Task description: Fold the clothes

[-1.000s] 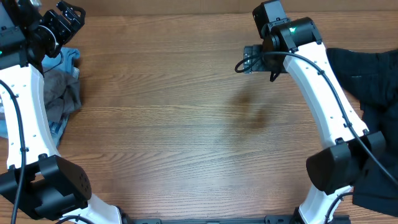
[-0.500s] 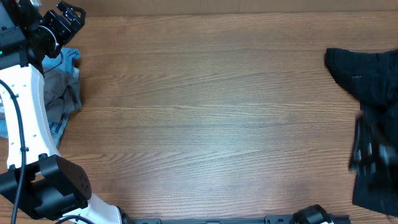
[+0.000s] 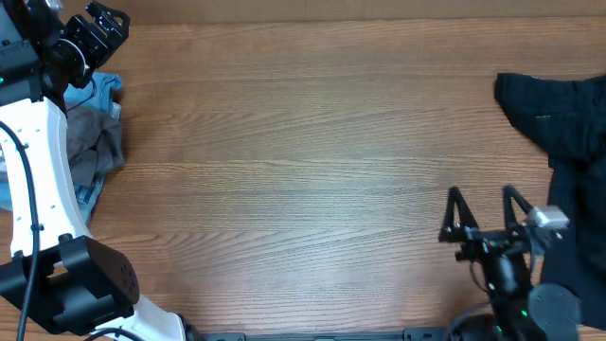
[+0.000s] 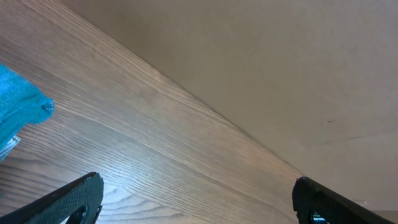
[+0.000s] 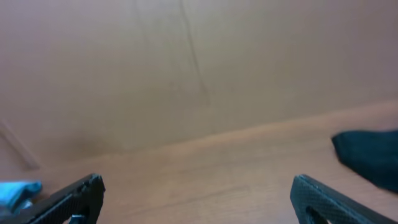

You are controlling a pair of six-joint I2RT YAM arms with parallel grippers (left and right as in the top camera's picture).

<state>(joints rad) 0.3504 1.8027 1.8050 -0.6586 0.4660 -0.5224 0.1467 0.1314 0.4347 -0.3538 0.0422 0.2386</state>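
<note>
**Wood-grain table with clothes at both side edges; both grippers spread wide and empty**

Overhead view. A wood-grain table (image 3: 303,142) is shown with the clothes lying in two places. At the left edge of the frame, crumpled grey shorts (image 3: 102,150) are heaped. A light-blue garment (image 3: 107,87) lies just above them in the frame and touches them. Both are partly covered by the white left arm (image 3: 43,161). At the right edge, a black garment (image 3: 568,123) is spread unfolded from the upper right down towards the lower right corner.

The left gripper (image 3: 106,19) is seen in the upper left corner, beside the light-blue garment. Its jaws are held far apart and nothing is gripped. The right gripper (image 3: 481,193) is seen at the lower right, with its two fingers pointing towards the top of the frame over bare wood, just left of the black garment. Its jaws are likewise spread to their full width and nothing is held.

Left wrist view. The two dark fingertips appear in the lower corners with only wood grain between them. A fold of light-blue cloth enters at the left edge, and a plain beige wall (image 4: 261,68) is seen beyond the table's far edge.

Right wrist view (blurred). The fingertips again sit in the lower corners, well apart. Black cloth is seen at the right edge and a scrap of light blue at the lower left.
</note>
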